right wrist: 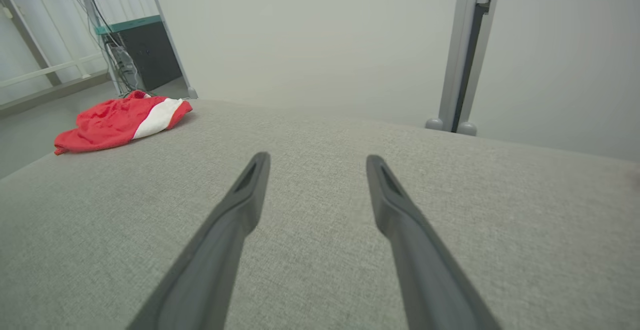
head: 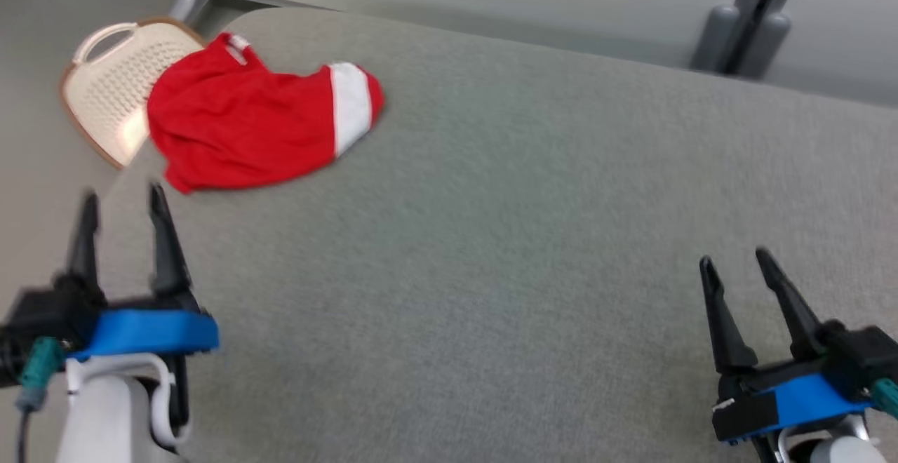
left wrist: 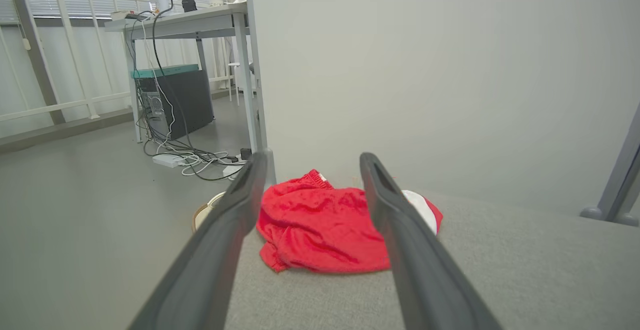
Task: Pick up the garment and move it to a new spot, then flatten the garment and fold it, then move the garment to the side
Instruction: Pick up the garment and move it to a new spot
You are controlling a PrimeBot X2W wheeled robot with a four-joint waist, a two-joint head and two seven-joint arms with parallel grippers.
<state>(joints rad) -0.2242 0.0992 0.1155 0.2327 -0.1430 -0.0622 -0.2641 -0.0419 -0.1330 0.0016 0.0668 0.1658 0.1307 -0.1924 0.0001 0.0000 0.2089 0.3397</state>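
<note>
The garment (head: 245, 123) is a crumpled red piece with a white band, lying bunched at the far left corner of the grey fabric surface (head: 526, 238). My left gripper (head: 123, 200) hovers open just short of it, above the surface's left edge, with nothing between its fingers. Seen from the left wrist, the garment (left wrist: 320, 230) lies straight ahead between the two fingers. My right gripper (head: 733, 259) stands open near the front right, far from the cloth. From the right wrist, the garment (right wrist: 120, 120) shows at the far left.
A beige perforated basket (head: 112, 88) sits on the floor just beyond the surface's left corner, beside the garment. A grey wall and a metal post (head: 754, 21) stand behind. A desk with cables and a computer tower (left wrist: 175, 100) stands off to the left.
</note>
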